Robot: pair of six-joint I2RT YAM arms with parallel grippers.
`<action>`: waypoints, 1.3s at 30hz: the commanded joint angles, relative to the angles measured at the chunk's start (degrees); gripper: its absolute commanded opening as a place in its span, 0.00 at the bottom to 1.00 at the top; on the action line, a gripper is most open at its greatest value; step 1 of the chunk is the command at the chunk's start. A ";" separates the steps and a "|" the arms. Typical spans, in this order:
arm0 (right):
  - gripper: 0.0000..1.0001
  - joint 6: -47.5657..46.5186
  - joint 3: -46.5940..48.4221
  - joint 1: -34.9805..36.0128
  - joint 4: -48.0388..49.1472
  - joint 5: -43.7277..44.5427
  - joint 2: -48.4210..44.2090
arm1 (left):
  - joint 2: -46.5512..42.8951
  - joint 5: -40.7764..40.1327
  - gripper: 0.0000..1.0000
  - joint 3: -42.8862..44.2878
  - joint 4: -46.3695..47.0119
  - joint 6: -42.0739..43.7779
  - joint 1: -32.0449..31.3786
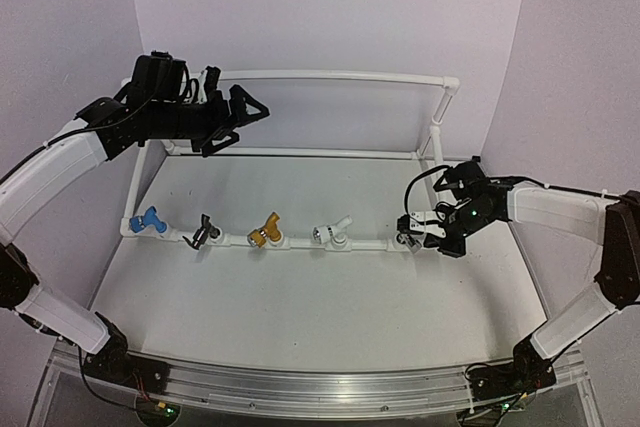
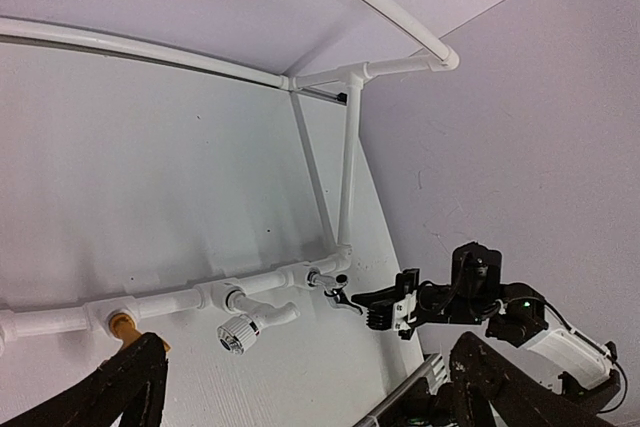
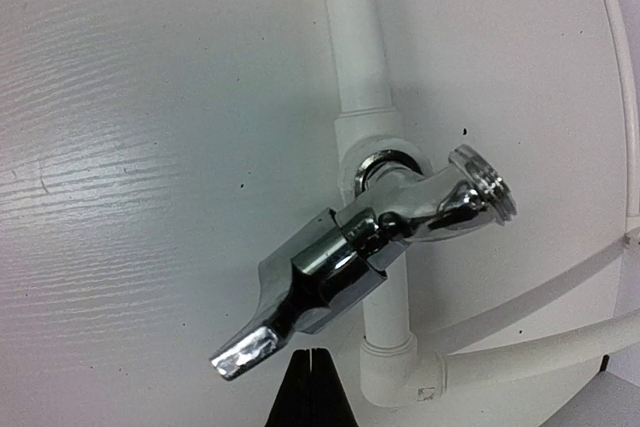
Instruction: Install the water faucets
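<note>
The left claw (image 1: 238, 127) hangs wide open and empty above the far-left corner of the white pipe frame (image 1: 330, 75), so nothing braces that frame. Along its near rail sit the blue faucet (image 1: 148, 219), black faucet (image 1: 205, 232), gold faucet (image 1: 266, 231), white faucet (image 1: 332, 232) and, at the right end, the silver faucet (image 3: 330, 277), each plugged into a tee. The right claw (image 3: 312, 392), its fingertips pressed together on nothing, points at the silver faucet's handle from just beside it. A push from those closed tips would likely turn the lever or slide the unheld frame over the counter (image 1: 300, 297) rather than seat the fitting, and may knock it askew. No container is in view; only the tees hold anything, one faucet apiece.
</note>
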 commanded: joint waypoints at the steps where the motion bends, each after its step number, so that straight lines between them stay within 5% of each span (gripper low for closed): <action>1: 0.00 -1.20 -0.11 0.19 3.07 -2.08 -1.05 | 0.03 0.23 0.98 2.89 1.62 -0.03 0.27; 17: 0.00 0.56 -2.72 3.82 4.58 -3.49 -1.96 | -0.94 -0.06 0.97 1.96 1.96 -0.51 0.27; 39: 0.00 6.15 -0.35 11.68 16.97 5.98 4.56 | -1.36 -0.40 0.97 1.28 2.34 -0.29 0.30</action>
